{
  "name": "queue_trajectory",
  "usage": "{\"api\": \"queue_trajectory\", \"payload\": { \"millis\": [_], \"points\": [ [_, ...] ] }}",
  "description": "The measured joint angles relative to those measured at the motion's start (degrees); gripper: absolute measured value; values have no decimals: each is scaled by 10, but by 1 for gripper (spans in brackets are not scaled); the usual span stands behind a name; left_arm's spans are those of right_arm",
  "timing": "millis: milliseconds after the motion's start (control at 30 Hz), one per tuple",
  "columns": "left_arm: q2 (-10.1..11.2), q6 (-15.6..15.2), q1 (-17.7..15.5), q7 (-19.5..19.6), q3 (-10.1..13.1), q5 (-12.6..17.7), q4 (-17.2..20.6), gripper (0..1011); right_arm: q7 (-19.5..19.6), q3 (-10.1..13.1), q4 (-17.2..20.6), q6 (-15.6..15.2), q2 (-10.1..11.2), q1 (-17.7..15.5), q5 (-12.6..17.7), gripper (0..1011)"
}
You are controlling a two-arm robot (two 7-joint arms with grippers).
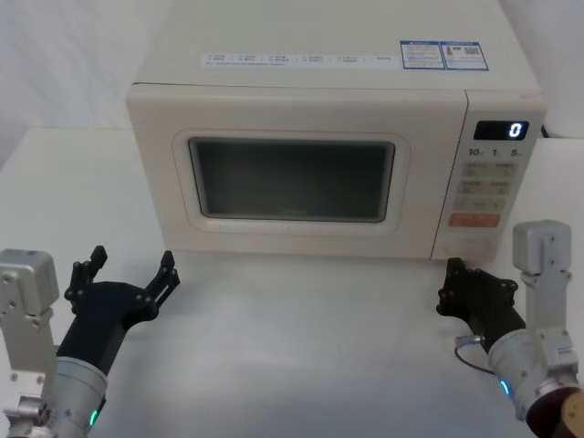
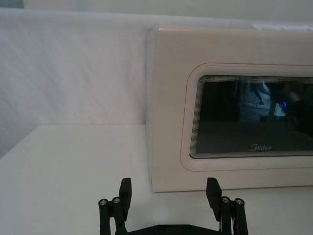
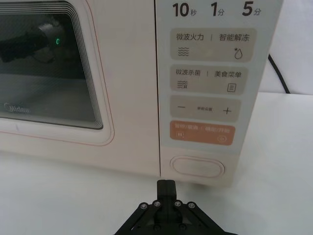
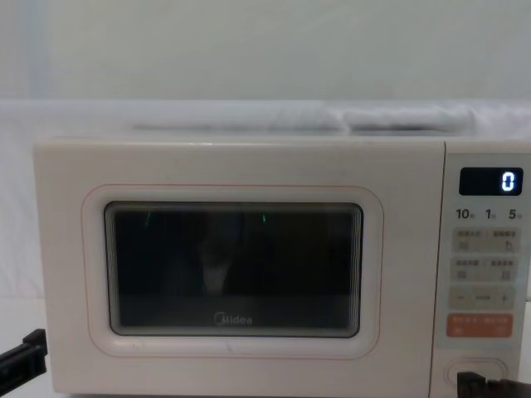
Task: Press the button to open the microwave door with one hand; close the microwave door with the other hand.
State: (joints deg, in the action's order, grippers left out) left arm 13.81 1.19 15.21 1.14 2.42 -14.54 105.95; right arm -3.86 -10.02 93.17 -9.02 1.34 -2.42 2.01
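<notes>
The cream microwave stands at the back of the white table with the microwave door [image 1: 290, 146] [image 2: 168, 98] [image 3: 124, 73] [image 4: 232, 178] closed flush. The button [image 1: 467, 245] [image 3: 198, 167] [image 4: 475, 371] sits at the bottom of the control strip, below the orange key. My right gripper [image 1: 452, 272] [image 3: 166, 186] is shut with nothing in it. Its tip points at the button from a short gap in front and slightly below. My left gripper [image 1: 130, 265] [image 2: 169, 190] is open and empty, low over the table before the door's lower left corner.
The control strip [image 1: 493, 178] shows "0" on its display [image 4: 491, 181], with pale keys and an orange key [image 3: 202, 132] above the button. A black cable [image 3: 276, 73] runs behind the microwave's right side. Bare table [image 1: 301, 347] lies between the two arms.
</notes>
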Motion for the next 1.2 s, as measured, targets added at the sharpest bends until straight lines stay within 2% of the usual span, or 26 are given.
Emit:
{"api": "queue_trajectory", "payload": {
  "millis": [533, 1200],
  "points": [
    [0, 0, 0, 0, 0, 0, 0, 1001, -11, 7, -23, -32, -1, 33, 2, 0],
    [0, 0, 0, 0, 0, 0, 0, 1001, -4, 18, -57, -31, -4, 62, -1, 0]
  ]
}}
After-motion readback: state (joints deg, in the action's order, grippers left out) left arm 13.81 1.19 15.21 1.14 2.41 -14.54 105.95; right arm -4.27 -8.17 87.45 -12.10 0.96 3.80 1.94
